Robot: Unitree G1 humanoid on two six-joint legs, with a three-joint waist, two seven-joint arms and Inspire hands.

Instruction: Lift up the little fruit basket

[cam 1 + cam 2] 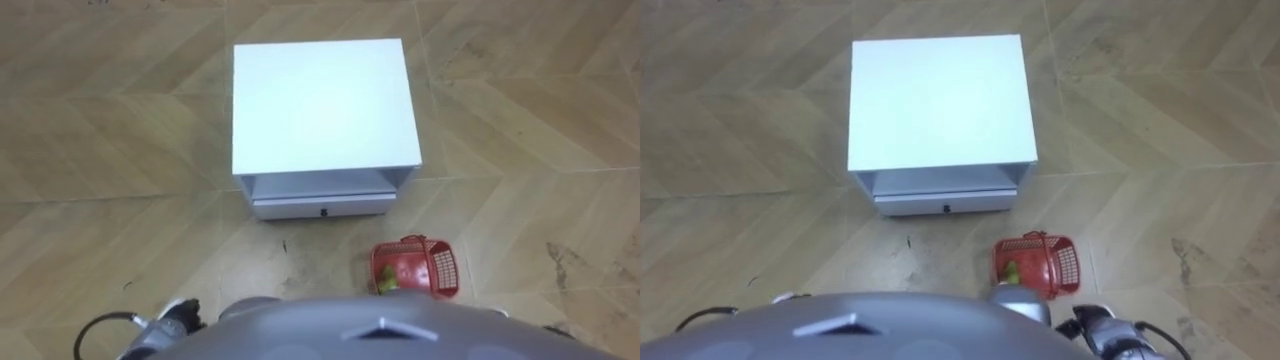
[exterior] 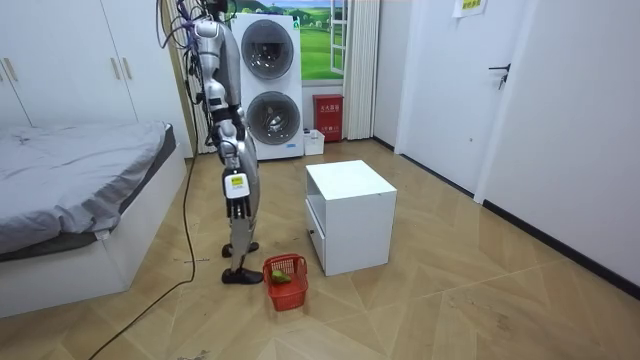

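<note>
Fruit basket [image 1: 1035, 265] on floor [image 1: 1160, 120] nr white cabinet [image 1: 935, 100], apart from right hand [image 1: 1102, 325] & left hand [image 1: 172, 320]; fingers' state can't tell.

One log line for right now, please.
robot: upright facing white cabinet | fruit basket: on floor by feet, unheld | right hand: at side

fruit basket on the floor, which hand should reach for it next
Right, probably. The red basket sits on the floor on the robot's right side, near the right hand; the left hand is across the body from it.
</note>
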